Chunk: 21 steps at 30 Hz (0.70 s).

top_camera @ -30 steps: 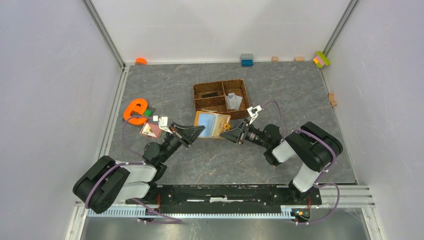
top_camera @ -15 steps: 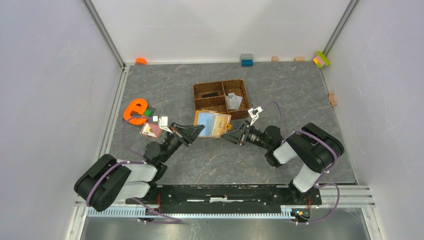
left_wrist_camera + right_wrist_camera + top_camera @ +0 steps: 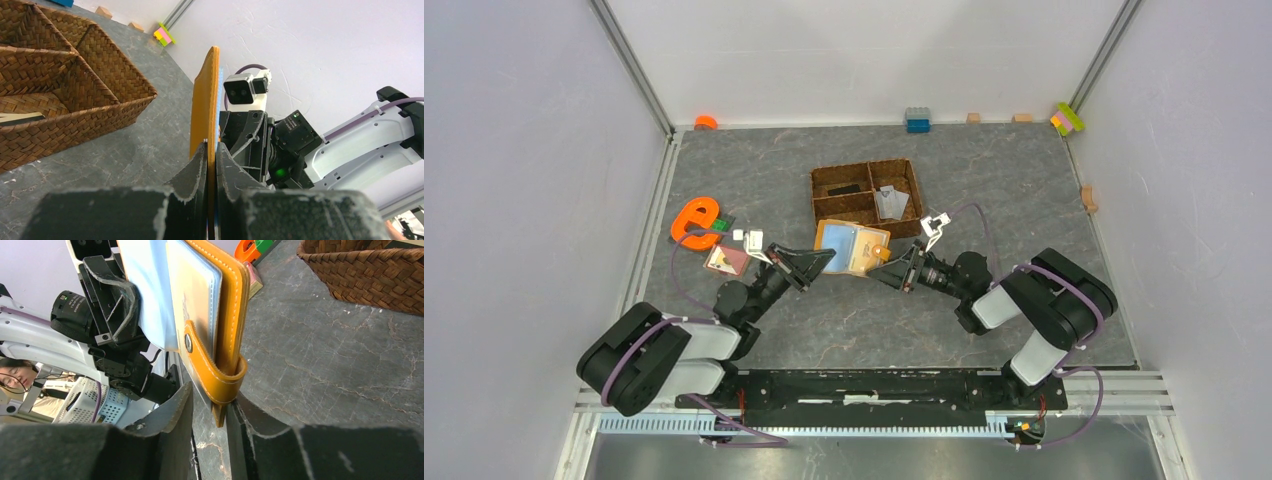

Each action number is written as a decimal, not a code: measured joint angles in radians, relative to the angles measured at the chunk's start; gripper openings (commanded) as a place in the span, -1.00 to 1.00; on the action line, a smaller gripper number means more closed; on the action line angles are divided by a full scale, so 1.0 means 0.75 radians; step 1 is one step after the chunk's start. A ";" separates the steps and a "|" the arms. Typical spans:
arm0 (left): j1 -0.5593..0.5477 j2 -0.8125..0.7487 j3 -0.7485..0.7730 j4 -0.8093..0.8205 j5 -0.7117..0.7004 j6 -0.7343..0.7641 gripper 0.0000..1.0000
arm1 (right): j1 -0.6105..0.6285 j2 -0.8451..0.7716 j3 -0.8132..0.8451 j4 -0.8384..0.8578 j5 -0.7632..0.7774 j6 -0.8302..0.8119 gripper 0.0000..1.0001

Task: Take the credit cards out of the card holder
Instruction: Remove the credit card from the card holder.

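Observation:
The orange card holder hangs open and on edge above the table, held by my left gripper. My left gripper is shut on its orange cover, seen edge-on in the left wrist view. My right gripper is part open around the holder's snap-tab end, fingertips on both sides of the tab. A beige credit card shows behind a clear sleeve, beside the pale blue lining. Pale grey-white credit cards lie in the basket's right compartment.
The brown woven divided basket stands just behind the holder. An orange e-shaped toy and a pink flat piece lie at the left. Toy bricks line the back wall, and more sit at the far right corner.
The card holder and both grippers have drifted slightly right and towards the basket. The right fingers have closed in a little on the tab end.

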 measured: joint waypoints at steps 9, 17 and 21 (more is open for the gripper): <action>0.000 0.024 0.005 0.006 0.003 -0.001 -0.95 | 0.000 -0.042 -0.025 0.000 -0.007 -0.013 -0.21; 0.000 0.031 0.005 0.000 -0.018 -0.001 -0.96 | 0.000 -0.072 -0.037 0.001 -0.008 -0.034 -0.26; 0.000 0.040 0.013 -0.002 -0.001 -0.002 -0.96 | 0.000 -0.074 -0.036 0.000 -0.009 -0.037 -0.26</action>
